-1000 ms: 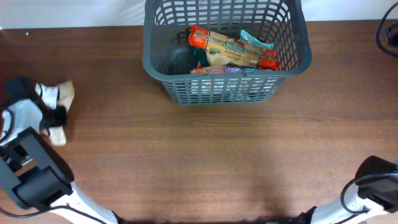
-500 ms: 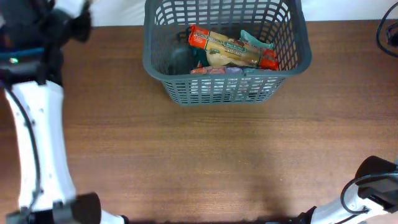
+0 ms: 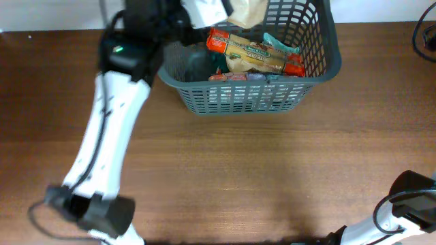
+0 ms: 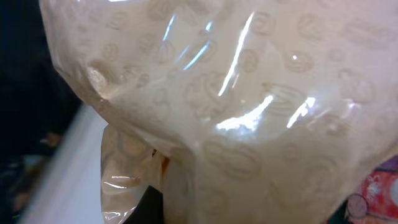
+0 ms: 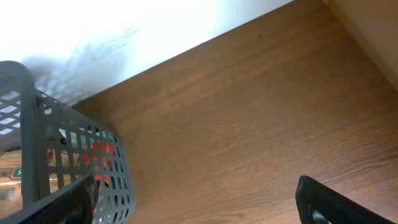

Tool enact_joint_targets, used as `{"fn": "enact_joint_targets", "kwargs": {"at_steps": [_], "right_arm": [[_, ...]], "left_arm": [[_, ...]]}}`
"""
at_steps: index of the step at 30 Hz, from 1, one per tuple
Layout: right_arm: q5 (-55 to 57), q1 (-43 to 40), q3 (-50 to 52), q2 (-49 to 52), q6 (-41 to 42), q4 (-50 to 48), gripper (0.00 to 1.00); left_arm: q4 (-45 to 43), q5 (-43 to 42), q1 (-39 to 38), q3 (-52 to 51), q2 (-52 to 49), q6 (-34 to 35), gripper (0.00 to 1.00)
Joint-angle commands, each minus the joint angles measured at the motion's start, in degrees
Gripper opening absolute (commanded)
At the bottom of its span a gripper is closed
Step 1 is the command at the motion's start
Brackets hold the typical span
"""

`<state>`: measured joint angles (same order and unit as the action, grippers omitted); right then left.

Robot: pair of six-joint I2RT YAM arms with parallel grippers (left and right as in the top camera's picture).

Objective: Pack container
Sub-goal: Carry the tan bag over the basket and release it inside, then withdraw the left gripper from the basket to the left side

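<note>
Tan film wraps the packet [image 3: 248, 10] clamped in the left gripper [image 3: 225, 10] above the rear of the basket [image 3: 204, 102], over other packets [image 3: 255, 54] inside. The right gripper [image 5: 194, 205] gapes empty, well apart from the basket.

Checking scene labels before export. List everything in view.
basket: one, dark grey, far centre of table
packets: at least three, orange-ended, teal, pink, inside basket
bag: one, translucent beige, held above basket's far left
table: one, brown wood
cable: one, black, far right corner
left gripper: one, shut on bag, over basket
right gripper: one, open, empty, over table beside basket
</note>
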<state>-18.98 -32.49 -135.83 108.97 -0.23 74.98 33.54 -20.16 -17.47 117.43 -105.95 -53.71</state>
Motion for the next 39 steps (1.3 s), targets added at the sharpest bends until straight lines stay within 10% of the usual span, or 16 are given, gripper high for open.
{"fn": "enact_joint_targets", "kwargs": {"at_steps": [1, 11, 12, 14, 24, 39], "right_arm": [[-0.28, -0.11, 0.22, 0.13, -0.13, -0.15, 0.99], [-0.28, -0.11, 0.22, 0.13, -0.11, -0.15, 0.99], [-0.28, -0.11, 0.22, 0.13, -0.13, -0.15, 0.99], [-0.28, -0.11, 0.22, 0.13, -0.13, -0.15, 0.99], [-0.28, -0.11, 0.22, 0.13, -0.13, -0.15, 0.99], [-0.28, -0.11, 0.22, 0.13, -0.13, -0.15, 0.99]], "left_arm": [[-2.03, -0.24, -0.87, -0.26, -7.30, -1.88, 0.02], [-2.89, -0.22, -3.56, -0.26, -19.56, 6.01, 0.05], [-2.89, -0.13, -3.87, -0.26, -19.63, 6.69, 0.20], [-2.89, 0.02, -4.48, -0.04, -19.32, 7.58, 1.00], [2.51, 5.95, -4.87, 4.87, -10.47, 14.97, 0.99], [20.68, 39.04, 0.63, 8.87, 12.83, 22.05, 0.99]]}}
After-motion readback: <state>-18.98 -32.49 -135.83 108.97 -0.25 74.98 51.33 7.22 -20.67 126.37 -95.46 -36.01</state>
